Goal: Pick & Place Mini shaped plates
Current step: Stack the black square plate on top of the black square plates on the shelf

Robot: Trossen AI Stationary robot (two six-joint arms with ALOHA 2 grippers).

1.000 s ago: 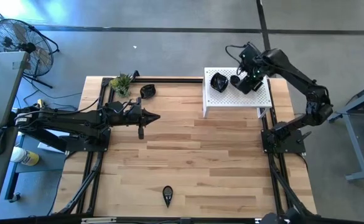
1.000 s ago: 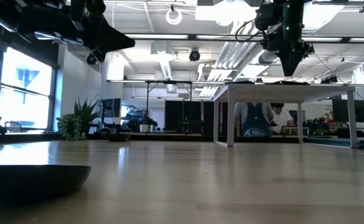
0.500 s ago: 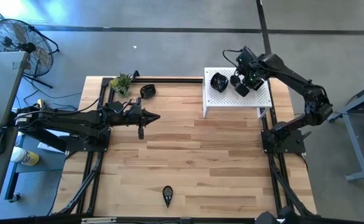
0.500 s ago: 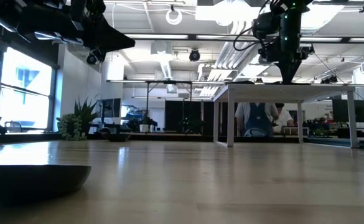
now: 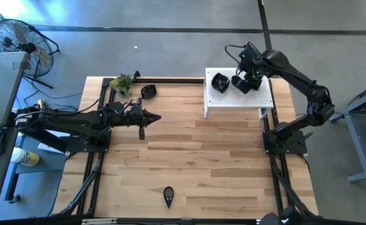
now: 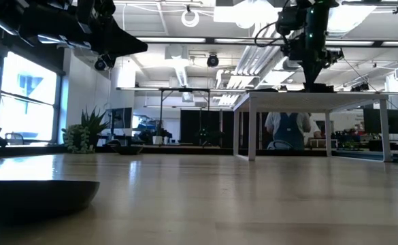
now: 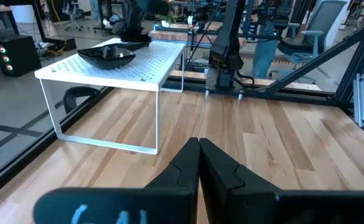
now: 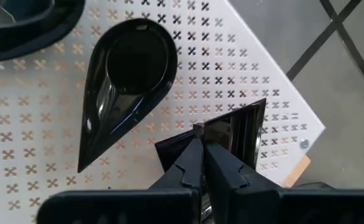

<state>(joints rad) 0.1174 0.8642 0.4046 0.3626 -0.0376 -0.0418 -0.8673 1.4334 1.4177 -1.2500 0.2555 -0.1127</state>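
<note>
High view: five mini shaped plates counted. Three sit on the white perforated platform (image 5: 238,94): a rounded plate (image 5: 219,82), a teardrop plate and a square one under the right gripper (image 5: 240,83). One plate (image 5: 148,92) lies by the green plant (image 5: 122,83), one teardrop plate (image 5: 168,196) at the table's near edge. The left gripper (image 5: 156,117) hovers mid-table, fingers closed, empty.

Right wrist view: a teardrop dish (image 8: 129,84) lies beside a square plate (image 8: 244,127), whose edge the closed fingers pinch.

Low view: a person stands behind the platform.
</note>
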